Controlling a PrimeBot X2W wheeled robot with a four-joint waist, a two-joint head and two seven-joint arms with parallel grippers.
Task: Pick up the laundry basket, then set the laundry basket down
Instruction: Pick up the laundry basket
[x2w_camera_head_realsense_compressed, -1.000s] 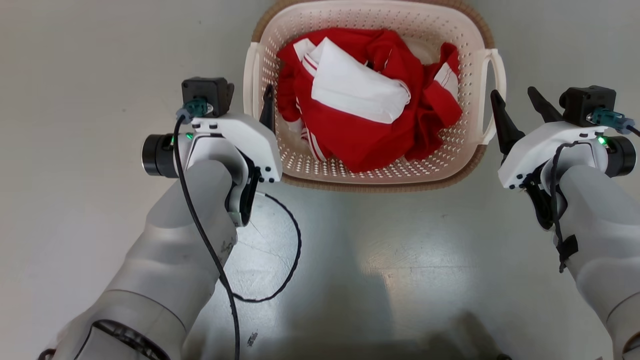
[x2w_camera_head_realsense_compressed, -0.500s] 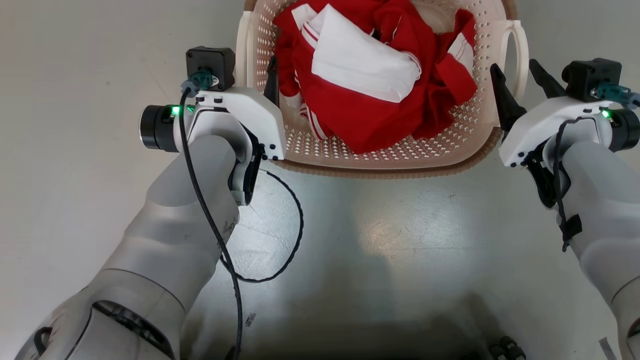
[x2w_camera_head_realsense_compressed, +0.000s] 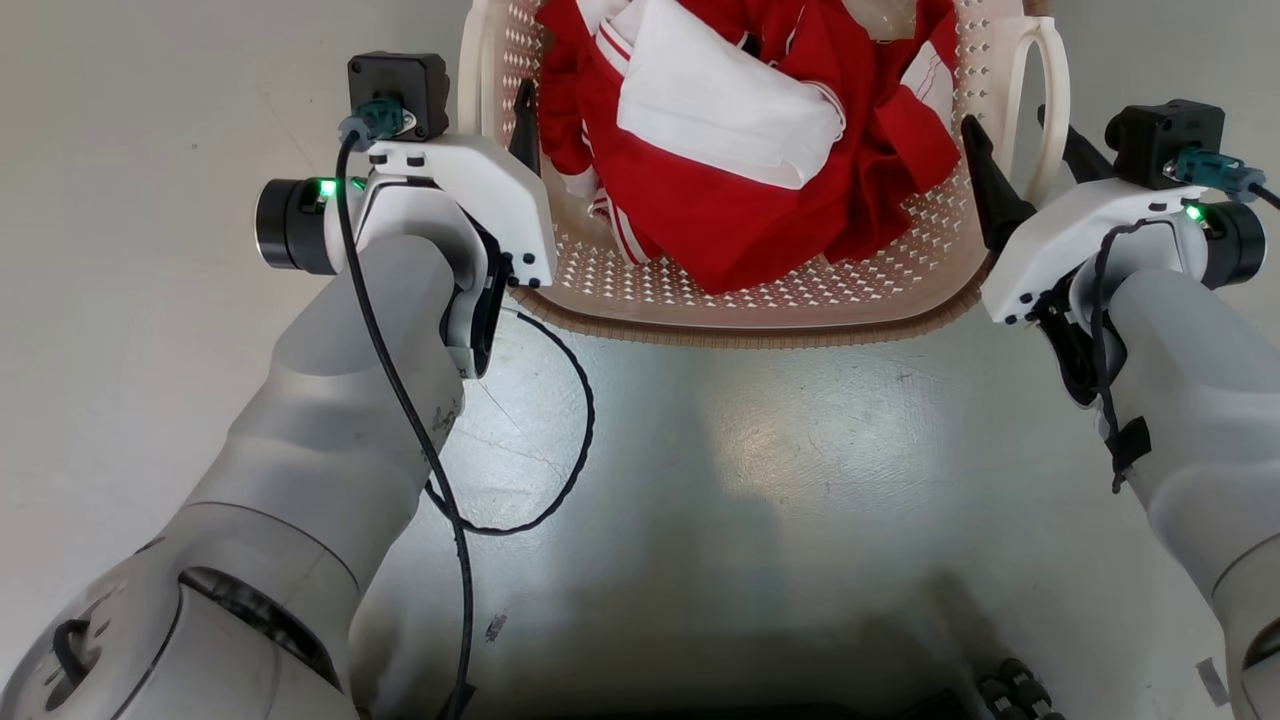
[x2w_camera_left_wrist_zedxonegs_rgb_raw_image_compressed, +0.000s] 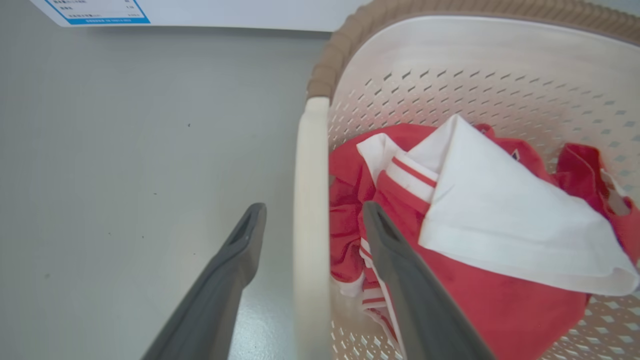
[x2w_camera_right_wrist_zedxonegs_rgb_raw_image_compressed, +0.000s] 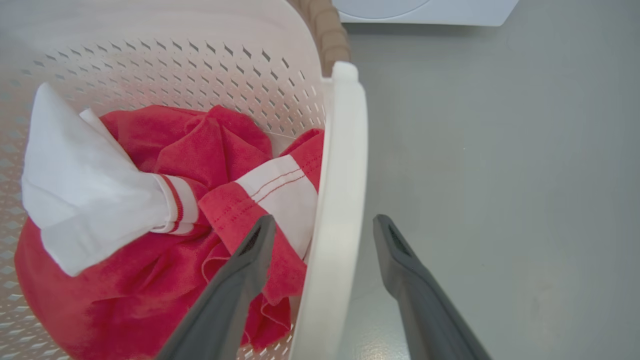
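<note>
Inside laundry basket: red-white clothes. Left pincer, right pincer apart, each straddling side handle.

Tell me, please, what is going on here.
A two-armed robot looks set to lift the basket of red and white clothes standing on the floor. Its left jaws stand open astride the left handle, its right jaws open astride the right handle, one finger inside the basket and one outside. Neither has closed yet.
</note>
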